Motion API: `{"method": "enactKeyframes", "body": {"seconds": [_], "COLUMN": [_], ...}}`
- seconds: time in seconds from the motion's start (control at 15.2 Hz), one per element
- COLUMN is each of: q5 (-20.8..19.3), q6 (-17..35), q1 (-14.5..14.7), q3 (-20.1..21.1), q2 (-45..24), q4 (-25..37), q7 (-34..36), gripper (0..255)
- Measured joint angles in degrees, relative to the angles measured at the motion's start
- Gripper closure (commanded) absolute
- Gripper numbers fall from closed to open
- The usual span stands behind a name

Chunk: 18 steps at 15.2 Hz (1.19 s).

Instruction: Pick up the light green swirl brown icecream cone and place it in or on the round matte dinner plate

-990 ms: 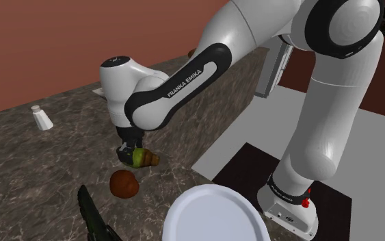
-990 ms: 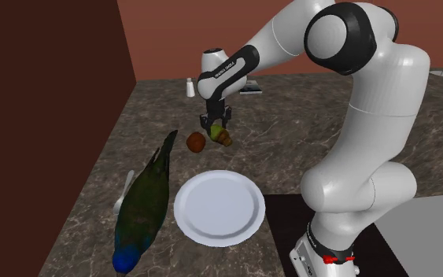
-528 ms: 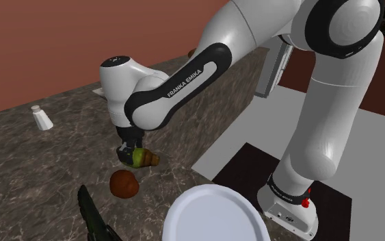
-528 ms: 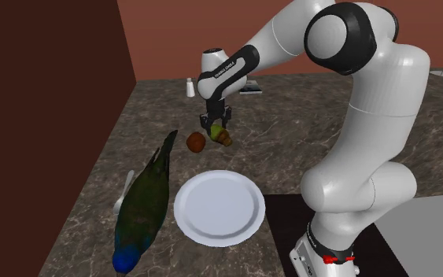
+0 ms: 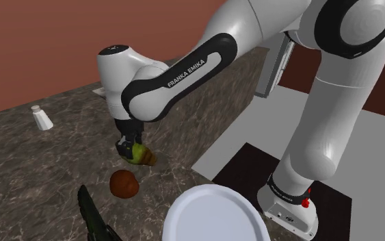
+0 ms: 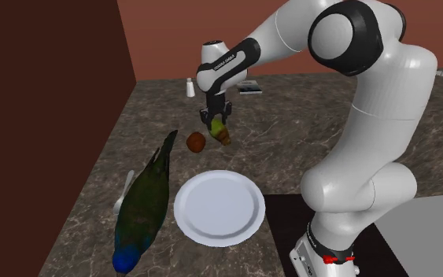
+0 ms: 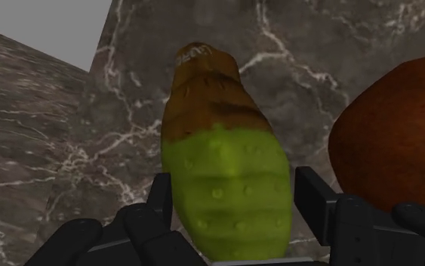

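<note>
**Cone gripped, plate next**

Shoulder view: the hand (image 5: 129, 146) is closed on the cone (image 5: 143, 155) low over the table (image 5: 33, 171), its brown tip slanting down and right. Second exterior view: the plate (image 6: 219, 207) lies near, so carry steadily and release low. Wrist view: fingers (image 7: 312, 198) clasp the green end, and the long axis points away from the hand.

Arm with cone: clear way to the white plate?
Probably yes: the tool clasps the cone, the bare plate lies close, and the brown lump sits beside the route, not on it.
</note>
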<state>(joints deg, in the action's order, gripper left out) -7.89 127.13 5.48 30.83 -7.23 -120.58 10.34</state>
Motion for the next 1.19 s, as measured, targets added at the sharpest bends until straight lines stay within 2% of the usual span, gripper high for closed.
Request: {"method": "enactKeyframes", "body": {"seconds": [0.79, 1.19], "q5": [3.0, 9.2], "q6": [-8.2, -7.6], "q1": [-0.4, 1.3], "q3": [0.3, 1.9], "q2": [4.0, 14.1], "q4": [5.0, -4.4], "q7": [-2.3, -2.2], "gripper": [255, 255]}}
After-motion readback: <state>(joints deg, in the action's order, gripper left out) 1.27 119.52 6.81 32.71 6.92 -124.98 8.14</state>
